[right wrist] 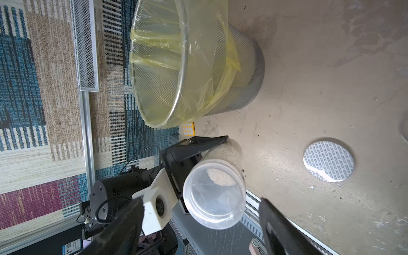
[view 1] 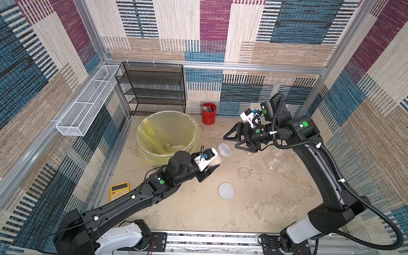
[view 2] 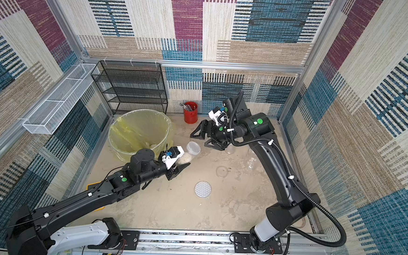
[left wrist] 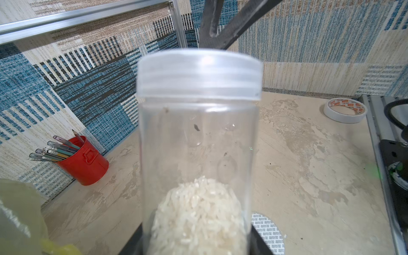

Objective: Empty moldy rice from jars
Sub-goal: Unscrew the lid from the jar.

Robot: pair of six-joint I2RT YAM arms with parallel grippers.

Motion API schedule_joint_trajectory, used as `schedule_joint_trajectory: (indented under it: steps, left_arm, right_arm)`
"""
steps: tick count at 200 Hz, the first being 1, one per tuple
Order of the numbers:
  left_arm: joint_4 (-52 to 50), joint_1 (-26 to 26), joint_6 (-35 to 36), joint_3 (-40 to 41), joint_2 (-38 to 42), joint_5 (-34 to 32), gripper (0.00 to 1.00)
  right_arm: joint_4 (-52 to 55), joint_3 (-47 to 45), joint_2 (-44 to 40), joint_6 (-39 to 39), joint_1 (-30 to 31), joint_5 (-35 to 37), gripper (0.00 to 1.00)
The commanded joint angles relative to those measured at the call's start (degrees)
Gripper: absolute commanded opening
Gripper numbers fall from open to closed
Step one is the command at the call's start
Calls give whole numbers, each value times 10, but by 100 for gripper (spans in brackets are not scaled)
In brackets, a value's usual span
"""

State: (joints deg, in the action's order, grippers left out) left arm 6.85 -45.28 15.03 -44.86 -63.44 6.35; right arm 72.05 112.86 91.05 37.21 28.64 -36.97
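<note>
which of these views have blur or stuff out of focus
Left wrist view: the jar lid close to the lens is soft, the red cup behind is crisp. Right wrist view: the right gripper's fingers are dark blurs, the bin sharp. Both top views: sharp, though a clear jar nearly vanishes against the table.

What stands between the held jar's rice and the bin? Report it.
The lid closes the jar in the left gripper, sealing the rice in. Nothing else visible lies between jar and bin.
</note>
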Motion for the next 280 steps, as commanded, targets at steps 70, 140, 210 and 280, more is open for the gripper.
schedule_joint_trajectory:
  steps: [70,140,210,280]
  left_arm:
    - [30,0,10,-4,-7,8,10]
    - [26,0,13,-8,-9,9,10]
    - [23,0,11,-9,-11,12,9]
    - [25,0,11,-9,-15,12,9]
  right_arm:
    - [39,23,39,-46,20,14,80]
    - [45,10,39,-69,22,26,73]
    - [46,8,44,-87,24,26,70]
    - [46,-7,43,-102,28,23,63]
